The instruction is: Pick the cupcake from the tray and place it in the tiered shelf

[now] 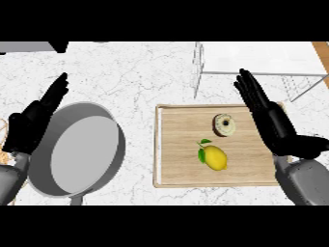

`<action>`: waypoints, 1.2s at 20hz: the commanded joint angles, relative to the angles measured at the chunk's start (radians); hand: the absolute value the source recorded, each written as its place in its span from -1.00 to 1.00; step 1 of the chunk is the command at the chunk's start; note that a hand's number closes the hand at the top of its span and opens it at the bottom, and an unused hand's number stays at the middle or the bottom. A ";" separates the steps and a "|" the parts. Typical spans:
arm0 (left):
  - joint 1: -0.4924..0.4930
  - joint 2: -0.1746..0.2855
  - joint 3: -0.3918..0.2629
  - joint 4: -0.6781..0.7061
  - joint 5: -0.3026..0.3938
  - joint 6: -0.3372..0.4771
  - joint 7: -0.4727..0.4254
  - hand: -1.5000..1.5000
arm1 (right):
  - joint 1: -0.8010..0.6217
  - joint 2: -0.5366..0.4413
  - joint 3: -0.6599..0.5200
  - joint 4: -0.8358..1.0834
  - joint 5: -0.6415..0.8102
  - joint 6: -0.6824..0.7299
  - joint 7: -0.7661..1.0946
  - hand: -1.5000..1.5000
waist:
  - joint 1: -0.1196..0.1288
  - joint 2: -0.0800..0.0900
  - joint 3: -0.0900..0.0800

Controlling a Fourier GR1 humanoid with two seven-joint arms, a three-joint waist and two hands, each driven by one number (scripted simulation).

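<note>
Scene: a white marble counter (153, 77) seen from steeply above.
Tray: a wooden tray (177, 164) sits at 4 o'clock from the view's middle.
Cupcake: the cupcake (225, 125) lies on the tray at 12 o'clock from the tray's middle, not yet picked up.
Lemon: a lemon (213, 157) lies at 6 o'clock from the cupcake, near it.
Right hand: the right hand (282, 131) hovers at 3 o'clock from the cupcake, fingers straight and apart from the thumb, holding nothing.
Left hand: the left hand (28, 124) rests at 9 o'clock, fingers straight, beside a grey frying pan (78, 147).
Tiered shelf: the white wire tiered shelf (267, 60) stands at 1 o'clock, beyond the tray.
Risk: a sideways approach may nudge the cupcake toward the lemon; lifting toward 12 o'clock, the hand may clip the shelf's wire frame.
</note>
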 commanded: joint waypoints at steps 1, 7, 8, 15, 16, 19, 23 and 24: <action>0.052 -0.020 0.027 0.054 0.036 -0.027 -0.022 0.00 | 0.063 0.011 -0.045 -0.003 0.068 -0.163 0.033 1.00 | 0.024 -0.022 -0.006; 0.180 -0.098 0.095 0.108 0.150 0.077 0.093 0.00 | 0.308 -0.224 -0.257 0.211 0.217 -0.478 0.183 1.00 | -0.101 0.014 -0.036; 0.204 -0.120 0.110 0.120 0.179 0.084 0.100 0.00 | 0.328 -0.184 -0.308 0.211 0.180 -0.553 0.222 1.00 | -0.091 -0.004 -0.024; 0.240 -0.162 0.100 0.115 0.216 0.054 0.120 0.00 | 0.525 -0.048 -0.230 -0.099 0.220 -0.745 0.262 -1.00 | -0.017 -0.028 -0.011; 0.246 -0.182 0.087 0.109 0.212 0.061 0.115 0.00 | 0.536 -0.070 -0.205 -0.140 0.239 -0.739 0.285 -1.00 | -0.011 -0.028 -0.011; 0.240 -0.162 0.104 0.101 0.221 0.049 0.129 0.00 | 0.611 -0.116 -0.132 -0.274 0.256 -0.690 0.352 -1.00 | -0.004 -0.028 -0.012; 0.215 -0.151 0.108 0.126 0.214 0.027 0.124 0.00 | 0.638 -0.183 -0.055 -0.424 0.329 -0.717 0.519 -1.00 | 0.010 -0.020 -0.014; 0.204 -0.165 0.094 0.115 0.213 0.032 0.138 0.00 | 0.610 -0.197 -0.039 -0.438 0.340 -0.710 0.571 -1.00 | 0.025 -0.018 -0.013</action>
